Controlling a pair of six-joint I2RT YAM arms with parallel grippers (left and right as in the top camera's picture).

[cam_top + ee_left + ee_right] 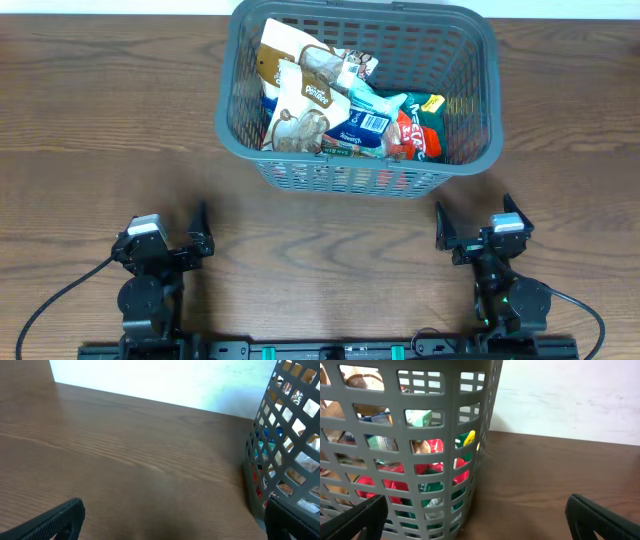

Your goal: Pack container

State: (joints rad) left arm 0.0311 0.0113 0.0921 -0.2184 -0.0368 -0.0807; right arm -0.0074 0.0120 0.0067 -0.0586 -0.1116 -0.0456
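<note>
Dark grey lattice basket [350,178] sits far centre on surface [100,120], heaped with snack packets [300,105]. No loose packet visible outside it. Left end effector [170,235] and right end effector [478,232] at near edge, both spread wide, empty. Packing looks done. Best move: hold arms clear of basket wall, avoid nudging it.

Basket [350,178] stood at far middle of table [100,120], snack packets [330,110] heaped inside. Left gripper [172,240] sat at near edge, before basket's left side; right gripper [475,232] before its right corner. Both apart from it.
</note>
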